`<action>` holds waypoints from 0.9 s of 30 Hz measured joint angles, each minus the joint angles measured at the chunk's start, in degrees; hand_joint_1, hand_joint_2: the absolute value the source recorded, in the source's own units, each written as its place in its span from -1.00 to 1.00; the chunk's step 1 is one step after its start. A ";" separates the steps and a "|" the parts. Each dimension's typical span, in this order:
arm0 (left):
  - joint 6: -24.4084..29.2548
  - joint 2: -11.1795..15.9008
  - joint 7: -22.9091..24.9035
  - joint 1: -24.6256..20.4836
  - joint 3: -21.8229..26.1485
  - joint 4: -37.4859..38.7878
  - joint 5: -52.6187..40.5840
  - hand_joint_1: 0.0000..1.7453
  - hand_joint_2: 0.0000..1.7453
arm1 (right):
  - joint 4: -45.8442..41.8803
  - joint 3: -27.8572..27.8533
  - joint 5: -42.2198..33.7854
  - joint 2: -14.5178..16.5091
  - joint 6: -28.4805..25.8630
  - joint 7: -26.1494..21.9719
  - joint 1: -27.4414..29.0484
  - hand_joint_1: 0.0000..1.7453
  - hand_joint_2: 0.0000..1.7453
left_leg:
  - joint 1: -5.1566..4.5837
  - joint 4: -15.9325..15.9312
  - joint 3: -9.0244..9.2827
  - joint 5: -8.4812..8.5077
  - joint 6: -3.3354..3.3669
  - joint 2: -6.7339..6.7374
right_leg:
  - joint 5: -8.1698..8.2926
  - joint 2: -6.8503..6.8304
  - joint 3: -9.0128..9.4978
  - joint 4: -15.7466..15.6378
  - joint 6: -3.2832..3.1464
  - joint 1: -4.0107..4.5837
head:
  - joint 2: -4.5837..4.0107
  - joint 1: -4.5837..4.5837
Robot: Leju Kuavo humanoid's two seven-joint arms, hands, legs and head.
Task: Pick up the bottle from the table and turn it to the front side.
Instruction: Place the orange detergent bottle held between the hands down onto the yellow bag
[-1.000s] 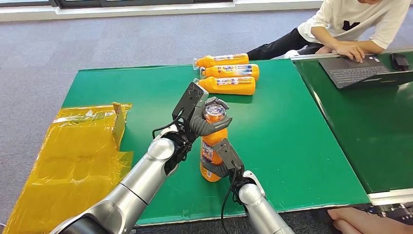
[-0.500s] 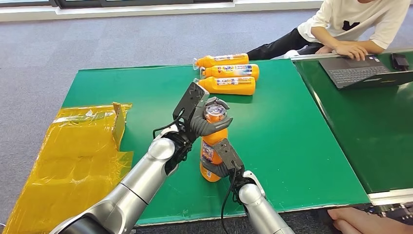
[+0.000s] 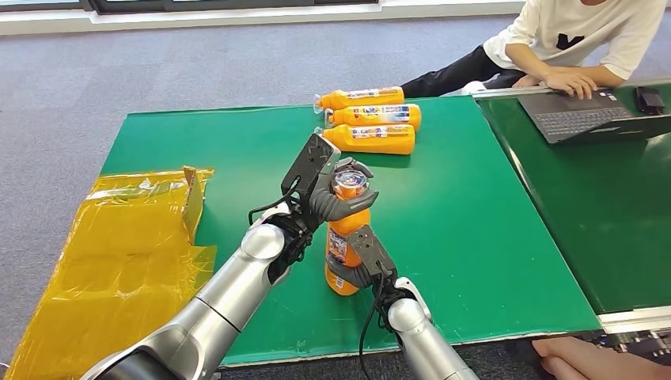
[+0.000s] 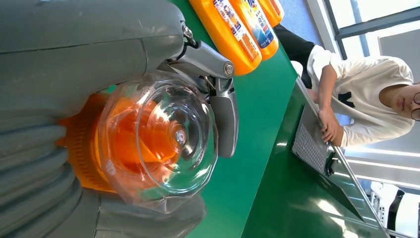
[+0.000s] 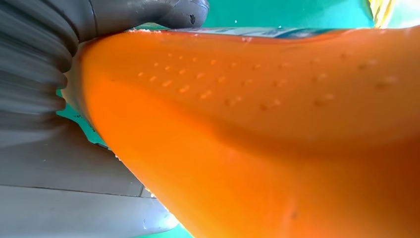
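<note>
An orange bottle (image 3: 346, 241) with a clear cap stands upright near the front middle of the green table (image 3: 221, 150). My left hand (image 3: 336, 198) wraps around its neck just under the cap (image 4: 163, 144). Lower down, my right hand (image 3: 360, 257) grips the body, and the orange wall of the bottle (image 5: 277, 139) lies right against that wrist's camera. The bottle's label faces partly toward me.
Three more orange bottles (image 3: 372, 127) lie on their sides at the table's far edge. Yellow plastic wrap (image 3: 119, 253) covers the left end. A person sits at a laptop (image 3: 585, 115) on the adjoining table at right. Another person's hand (image 3: 585, 360) rests at the bottom right.
</note>
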 joint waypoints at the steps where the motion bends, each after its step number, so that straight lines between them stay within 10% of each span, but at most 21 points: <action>1: 0.00 0.00 0.00 0.00 0.00 0.01 0.00 1.00 1.00 | 0.00 0.00 0.00 0.00 0.00 0.00 0.00 1.00 1.00 | 0.00 0.00 0.00 0.00 0.00 0.00 | 0.00 0.00 0.00 0.00 0.00 0.00 | 0.00 0.00; 10: 0.00 0.00 0.00 -0.01 0.00 0.02 0.00 1.00 1.00 | 0.00 0.00 0.00 0.00 0.00 0.00 0.01 1.00 1.00 | 0.00 0.00 0.00 0.00 0.00 0.00 | 0.00 0.00 0.00 0.00 0.00 0.00 | 0.00 0.00; 14: 0.89 0.02 -0.64 -0.03 -0.08 0.00 -0.16 1.00 1.00 | -0.01 0.00 0.13 0.00 -0.65 0.32 0.01 -1.00 -1.00 | 0.00 0.00 0.00 0.00 0.00 0.00 | 0.00 0.00 0.01 0.00 0.00 0.00 | 0.00 -0.01; 27: 3.98 5.11 -1.98 6.89 5.57 -13.40 -6.15 1.00 1.00 | -8.90 -2.84 2.53 -0.95 -2.39 3.98 6.33 -1.00 -1.00 | 0.00 0.00 -0.18 0.00 0.00 0.01 | -0.01 0.00 -0.16 0.00 0.00 0.00 | 0.00 -0.02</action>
